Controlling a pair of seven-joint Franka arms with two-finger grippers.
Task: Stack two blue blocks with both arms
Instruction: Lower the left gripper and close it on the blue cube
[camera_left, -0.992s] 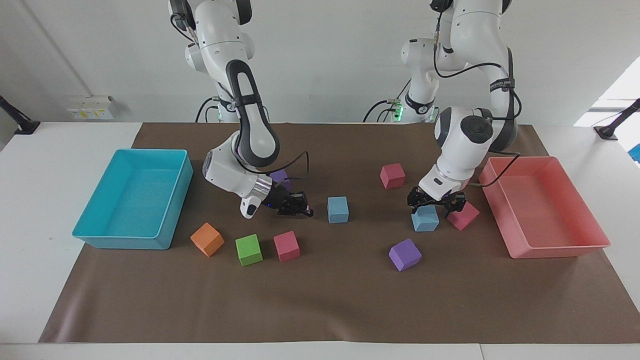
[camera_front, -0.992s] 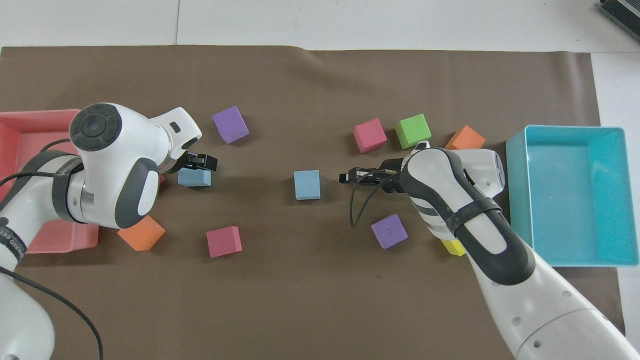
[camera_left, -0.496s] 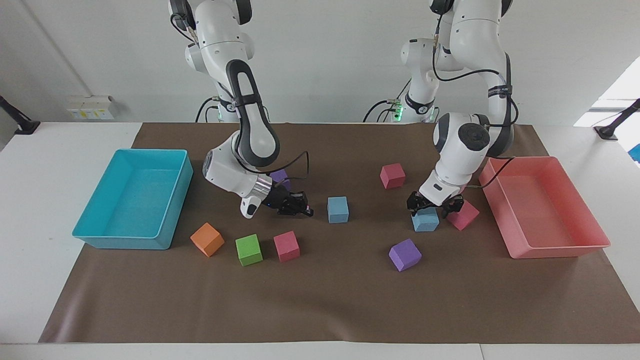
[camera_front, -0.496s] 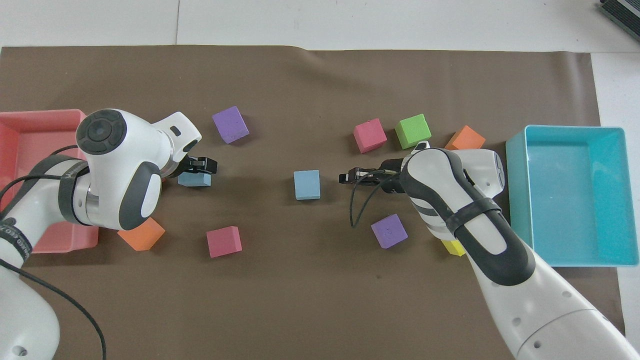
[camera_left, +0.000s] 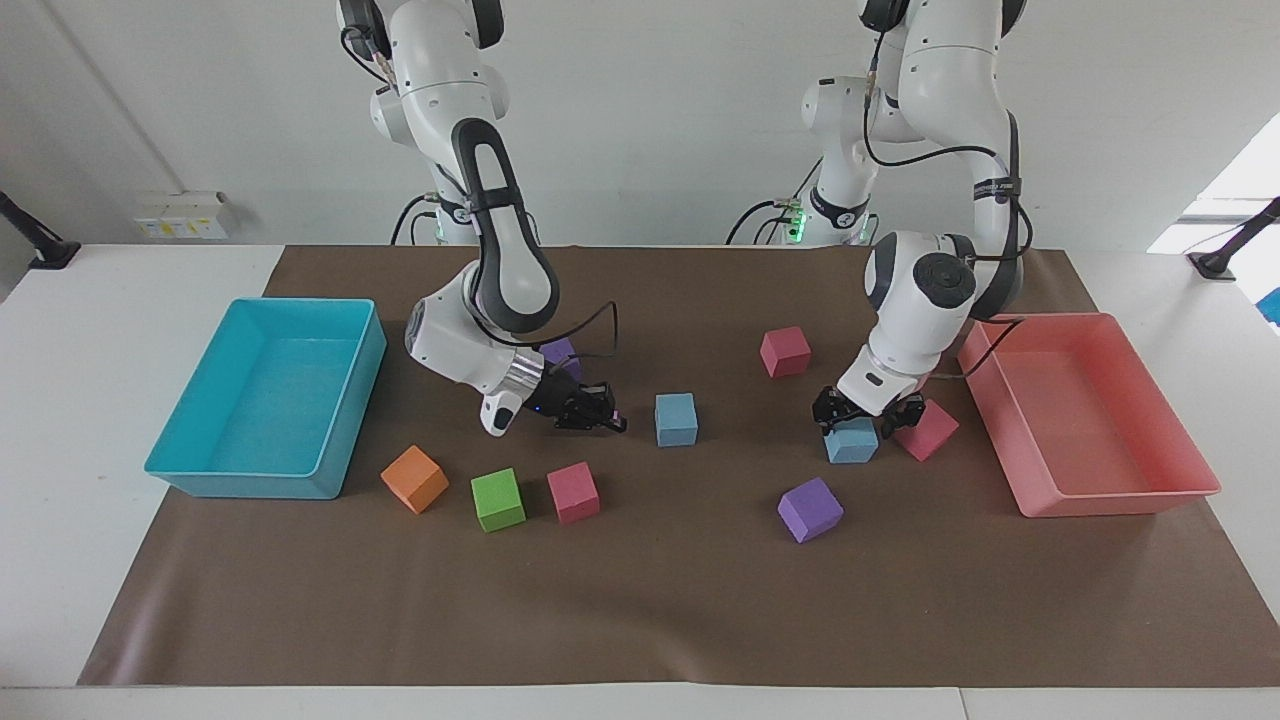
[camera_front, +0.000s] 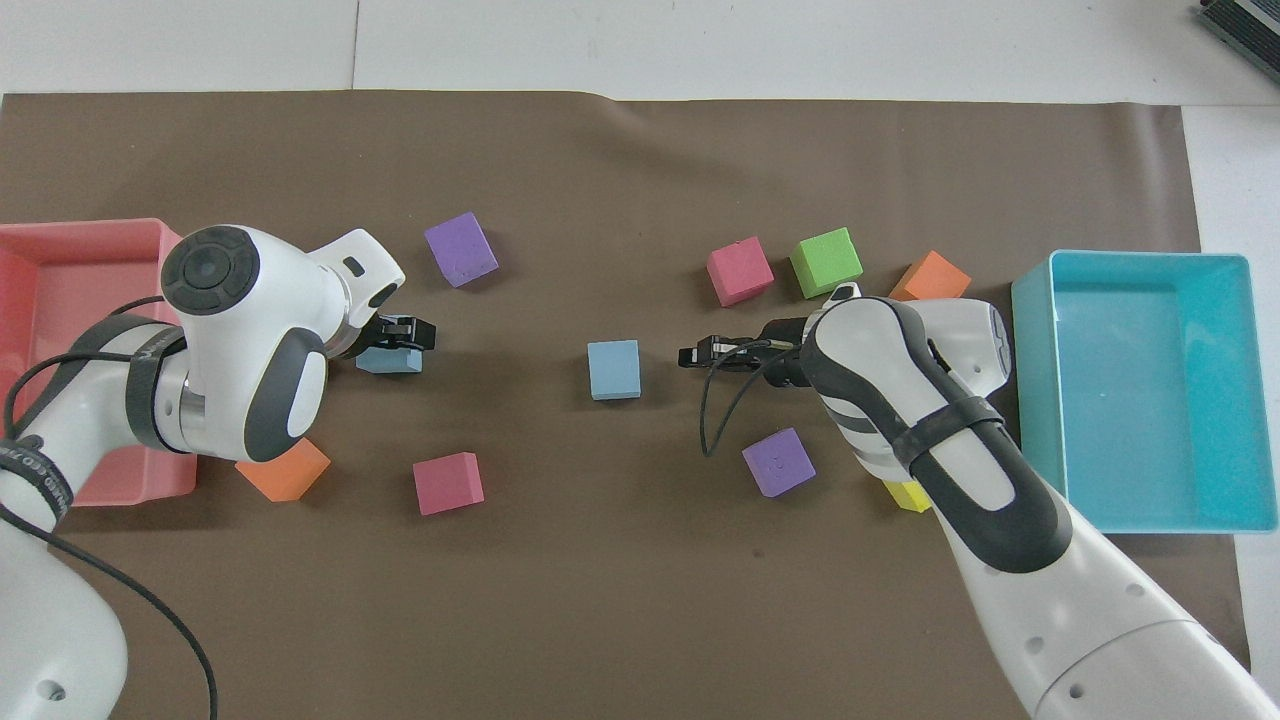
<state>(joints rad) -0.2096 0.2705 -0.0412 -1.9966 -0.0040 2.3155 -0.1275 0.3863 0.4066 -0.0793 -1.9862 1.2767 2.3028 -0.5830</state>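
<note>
The left pincer (camera_left: 865, 418) is straddling a blue block (camera_left: 852, 441), fingers apart, a pink cube (camera_left: 926, 430) crowding beside it. The second blue block (camera_left: 676, 419) is sitting mid-counter, just beside the right pincer (camera_left: 612, 420), which is pinched together. Three pink, two purple cubes are showing.

Robotics lab: two white arms (camera_left: 500, 250), brown mat (camera_left: 640, 600), bare wall.

A plain white wall (camera_left: 650, 120) rises at the robots' end of a white table (camera_left: 70, 420), which is covered by a brown paper mat (camera_left: 650, 600). A white wall socket box (camera_left: 185, 214) sits low on the wall. Daylight enters from a bright window (camera_left: 1235, 185) at the left arm's end.
</note>
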